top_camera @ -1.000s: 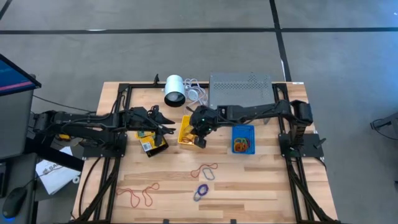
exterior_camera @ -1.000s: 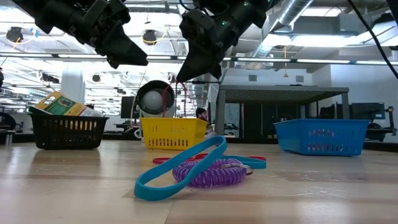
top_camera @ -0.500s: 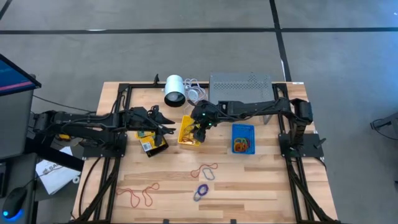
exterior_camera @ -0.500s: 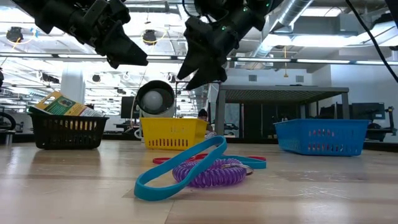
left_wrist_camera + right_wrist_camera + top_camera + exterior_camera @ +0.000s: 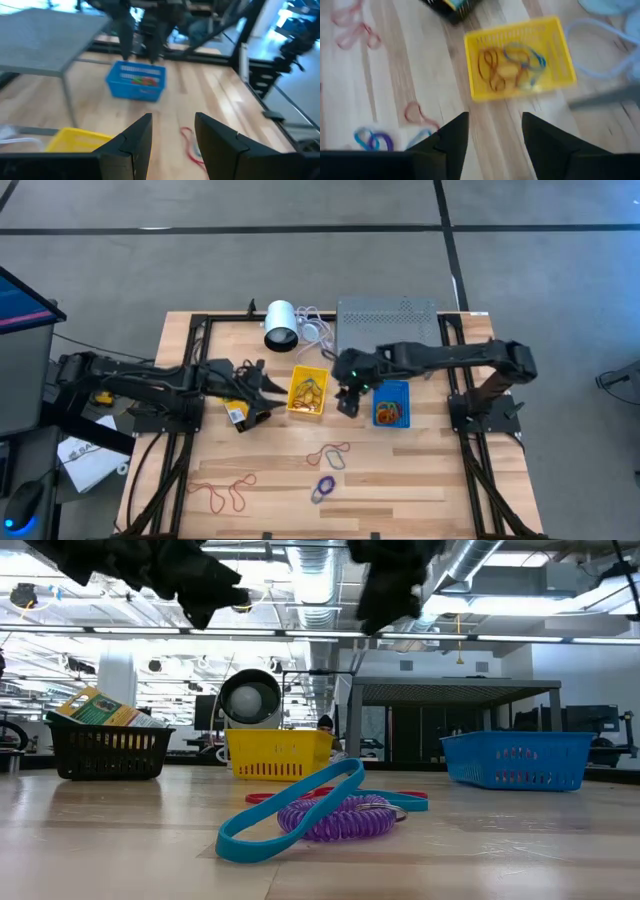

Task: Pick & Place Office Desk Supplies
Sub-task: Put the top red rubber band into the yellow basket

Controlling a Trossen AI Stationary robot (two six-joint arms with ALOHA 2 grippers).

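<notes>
right gripper (image 5: pixel 348 402), its dark jaws parted and holding nothing, hangs above bare wood between the small yellow plastic bin (image 5: pixel 307 392) of orange and blue rubber-band loops (image 5: pixel 512 65) on one side and the small blue plastic bin (image 5: pixel 391 403) on the other. left gripper (image 5: pixel 262 388), jaws likewise apart and empty, hovers over the small black bin (image 5: pixel 243 409) of yellow-and-green packets, the yellow bin just ahead of its tips. blue, purple and red loops (image 5: pixel 327 470) lie on the wooden table (image 5: pixel 400 470), well short of both jaws.
</notes>
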